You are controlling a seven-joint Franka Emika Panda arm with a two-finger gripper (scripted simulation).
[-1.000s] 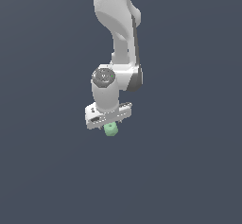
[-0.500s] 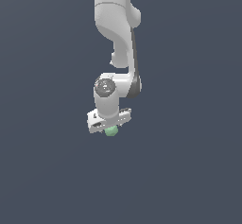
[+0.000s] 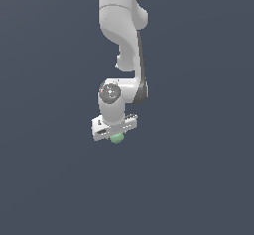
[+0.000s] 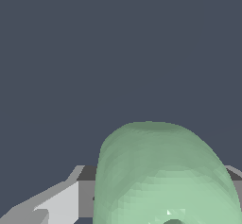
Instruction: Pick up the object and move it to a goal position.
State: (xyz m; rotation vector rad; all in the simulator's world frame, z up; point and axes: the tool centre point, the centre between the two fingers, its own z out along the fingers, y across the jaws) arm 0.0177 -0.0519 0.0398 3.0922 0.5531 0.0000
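Note:
The object (image 3: 117,139) is a small pale mint-green rounded chunk held under the white hand of the arm, in the middle of the exterior view. My gripper (image 3: 116,135) is shut on it, and only the object's lower part shows below the hand. In the wrist view the object (image 4: 160,171) fills the lower middle of the picture, with a grey finger (image 4: 56,202) showing on each side of it. A dark dimple shows at the picture's lower edge. The held object rests on the flat dark ground.
The white arm (image 3: 121,26) comes down from the top of the exterior view. A plain dark blue-grey ground (image 3: 198,179) lies all around it. No other object shows.
The hand has sunk slightly over the object and closed on it, and the wrist joint sits lower under the forearm than a second ago.

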